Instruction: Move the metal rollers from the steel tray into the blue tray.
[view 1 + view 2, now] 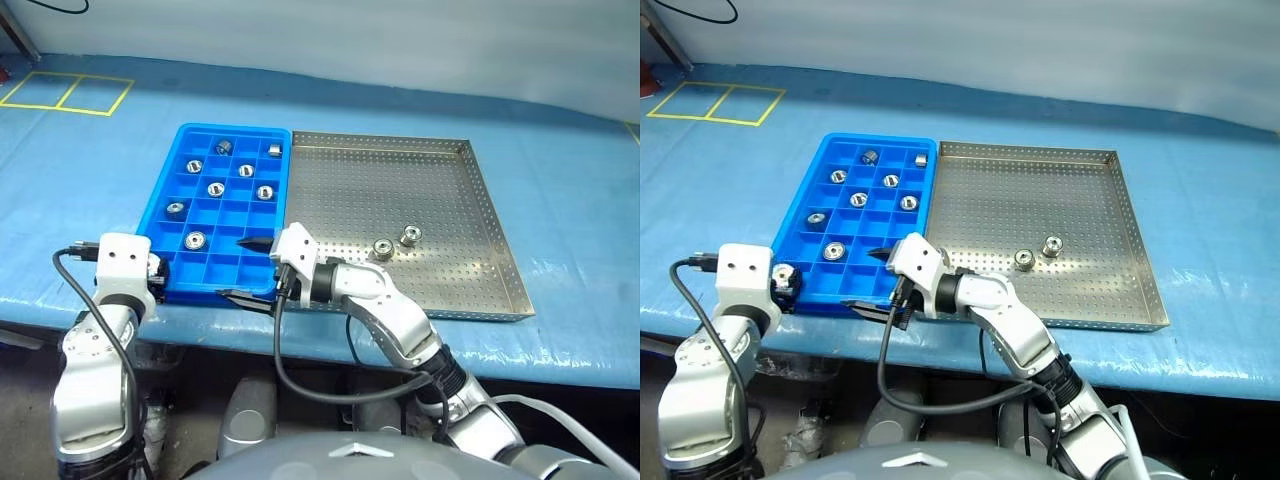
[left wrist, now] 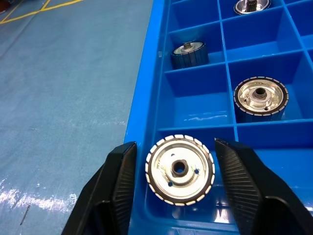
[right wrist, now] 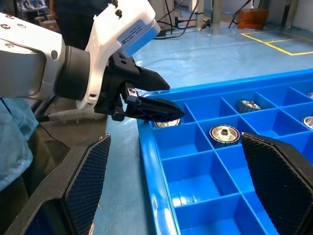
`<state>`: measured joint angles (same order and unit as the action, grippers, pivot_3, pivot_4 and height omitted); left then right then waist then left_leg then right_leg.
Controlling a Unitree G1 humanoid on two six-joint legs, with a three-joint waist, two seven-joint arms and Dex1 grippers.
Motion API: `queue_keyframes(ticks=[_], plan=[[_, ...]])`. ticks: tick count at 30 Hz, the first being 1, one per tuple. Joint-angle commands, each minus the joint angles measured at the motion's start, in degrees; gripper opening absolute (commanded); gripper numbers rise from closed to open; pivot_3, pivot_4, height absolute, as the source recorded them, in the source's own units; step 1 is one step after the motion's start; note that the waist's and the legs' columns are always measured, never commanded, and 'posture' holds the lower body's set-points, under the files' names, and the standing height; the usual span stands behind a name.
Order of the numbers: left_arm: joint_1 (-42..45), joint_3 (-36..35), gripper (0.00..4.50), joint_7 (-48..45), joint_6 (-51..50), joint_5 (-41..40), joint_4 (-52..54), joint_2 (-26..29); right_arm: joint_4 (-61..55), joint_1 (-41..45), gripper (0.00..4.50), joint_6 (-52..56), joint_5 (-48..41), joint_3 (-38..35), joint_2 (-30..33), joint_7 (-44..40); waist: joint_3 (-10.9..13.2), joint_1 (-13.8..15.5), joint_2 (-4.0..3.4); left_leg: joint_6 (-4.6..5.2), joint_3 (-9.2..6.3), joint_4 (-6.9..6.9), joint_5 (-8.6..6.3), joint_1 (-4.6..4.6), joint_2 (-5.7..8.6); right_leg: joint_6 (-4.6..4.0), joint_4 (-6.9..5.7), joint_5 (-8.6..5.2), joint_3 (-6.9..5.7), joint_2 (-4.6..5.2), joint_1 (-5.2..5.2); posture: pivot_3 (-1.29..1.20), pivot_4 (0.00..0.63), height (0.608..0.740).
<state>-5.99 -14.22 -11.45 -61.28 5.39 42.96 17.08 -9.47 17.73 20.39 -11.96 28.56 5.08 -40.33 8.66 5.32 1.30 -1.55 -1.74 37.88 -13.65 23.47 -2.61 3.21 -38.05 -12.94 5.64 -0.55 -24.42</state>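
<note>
A metal roller (image 2: 180, 169) is sitting in the near left corner pocket of the blue tray (image 1: 160, 205), between the left gripper (image 2: 176, 188)'s fingers, which are standing apart and not touching it. Two rollers (image 1: 396, 242) are waiting in the steel tray (image 1: 490, 215) on the right. The right gripper (image 1: 245, 268) is hanging wide open over the blue tray's near edge; I think the left one should be lifting straight up, so it isn't bumping the roller.

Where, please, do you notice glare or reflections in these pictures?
In the left wrist view, the blue tray has a glossy streak on a compartment floor, and the roller between the left pincer fingers shines brightly. In the left eye view, the steel tray gleams palely toward its near right corner.
</note>
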Motion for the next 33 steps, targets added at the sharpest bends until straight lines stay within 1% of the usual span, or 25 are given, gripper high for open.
queue_keyframes(ticks=[1,4,7,9,11,14,16,18,20,22,24,27,30,33], plan=[[3.4,-0.4,4.27,-1.4,-0.5,-2.0,1.9,1.4,-3.9,-0.9,4.5,-0.7,-0.2,-1.3,0.2,1.3,0.0,0.0,-0.01,0.0,-0.02,0.0,0.0,0.01,0.0,-0.01,0.01,0.0,-0.02,0.0,0.0,0.26,0.15,0.74],[9.8,-0.4,4.27,-4.7,-0.9,-6.5,2.3,2.1,-7.8,-2.9,4.5,0.4,-0.5,-3.4,1.7,3.3,0.0,0.1,0.01,-0.05,-0.02,0.01,0.03,0.05,0.01,-0.01,0.03,-0.01,-0.03,0.01,-0.01,0.22,0.15,0.74],[16.5,0.0,4.27,-7.7,-0.1,-11.1,1.1,1.9,-12.8,-5.1,4.5,3.5,-0.6,-7.3,3.2,7.4,0.0,-0.4,0.02,-0.08,-0.01,0.06,0.05,0.07,0.02,0.04,0.07,0.03,-0.02,0.03,0.02,0.16,0.15,0.74],[18.9,0.9,4.27,-8.8,1.3,-13.1,0.1,1.7,-15.1,-5.7,4.5,5.8,0.1,-9.5,4.2,10.0,0.0,-1.2,0.01,-0.08,0.01,0.05,0.05,0.07,0.02,0.07,0.12,0.05,-0.01,0.03,0.03,0.14,0.15,0.74],[19.6,2.7,4.27,-10.5,4.5,-14.7,-0.8,2.0,-16.4,-5.1,4.5,9.7,0.7,-11.6,6.6,11.3,0.0,-2.4,0.01,-0.08,0.05,0.01,0.04,0.07,0.03,0.11,0.14,0.08,0.03,0.04,0.01,0.11,0.15,0.74],[17.5,6.0,4.27,-13.2,13.0,-14.9,-2.8,3.5,-14.9,-2.7,4.5,14.3,1.5,-13.2,10.0,12.0,0.0,-4.0,0.0,-0.06,0.05,-0.06,0.03,0.06,0.02,0.13,0.13,0.12,0.04,0.04,0.0,0.09,0.15,0.74],[15.6,6.9,4.27,-14.9,18.1,-15.8,-4.1,3.8,-12.9,-1.3,4.5,14.7,1.3,-13.1,11.5,10.9,0.0,-4.8,-0.01,-0.06,0.05,-0.11,0.03,0.05,0.01,-0.11,0.12,0.26,0.04,0.03,-0.04,0.09,0.15,0.74],[12.2,8.9,4.27,-16.6,24.1,-14.7,-5.9,5.3,-9.7,0.2,4.5,15.1,-0.5,-12.8,12.0,7.8,0.0,-5.5,-0.01,-0.06,0.04,-0.16,0.03,0.03,-0.01,-0.12,0.09,0.25,0.03,0.0,-0.05,0.09,0.15,0.74],[8.2,10.3,4.27,-18.0,31.6,-13.2,-8.4,6.5,-5.9,2.0,4.5,14.8,-0.2,-11.3,12.3,5.7,0.0,-6.1,-0.03,-0.05,0.05,-0.23,0.03,-0.02,-0.02,-0.09,0.1,0.23,0.04,-0.02,-0.05,0.1,0.15,0.74],[4.5,10.5,4.27,-19.2,37.1,-13.8,-10.3,6.5,-2.3,3.8,4.5,14.7,0.0,-9.8,12.2,3.6,0.0,-6.2,-0.03,-0.03,0.06,-0.25,0.02,-0.02,-0.02,-0.09,0.11,0.23,0.04,-0.01,-0.05,0.11,0.15,0.74],[1.6,10.0,4.27,-19.7,39.9,-15.2,-11.6,5.8,0.8,5.3,4.5,14.0,0.4,-8.5,11.9,2.2,0.0,-6.0,-0.03,-0.03,0.06,-0.25,0.02,0.0,-0.01,-0.13,0.13,0.21,0.04,0.01,-0.06,0.12,0.15,0.74],[-2.2,9.2,4.27,-16.1,44.7,-13.7,-13.7,3.7,5.4,7.6,4.5,12.9,0.9,-7.3,10.6,0.8,0.0,-5.8,-0.05,-0.03,0.07,-0.21,0.02,0.04,0.0,-0.04,0.15,0.15,0.04,0.02,-0.07,0.14,0.15,0.74],[-5.2,8.1,4.27,-15.1,46.0,-15.2,-13.6,2.4,9.0,9.5,4.5,11.8,1.1,-6.8,9.2,-0.3,0.0,-5.6,-0.05,-0.03,0.07,-0.14,0.02,0.05,0.0,-0.06,0.18,0.13,0.04,0.03,-0.03,0.15,0.15,0.74],[-7.2,7.3,4.27,-16.0,45.6,-17.4,-12.2,2.8,12.1,10.9,4.5,10.6,1.8,-6.6,8.3,-1.2,0.0,-5.4,-0.06,-0.03,0.07,-0.13,0.02,0.04,0.0,0.05,0.16,0.06,0.04,0.02,-0.04,0.18,0.15,0.74]])
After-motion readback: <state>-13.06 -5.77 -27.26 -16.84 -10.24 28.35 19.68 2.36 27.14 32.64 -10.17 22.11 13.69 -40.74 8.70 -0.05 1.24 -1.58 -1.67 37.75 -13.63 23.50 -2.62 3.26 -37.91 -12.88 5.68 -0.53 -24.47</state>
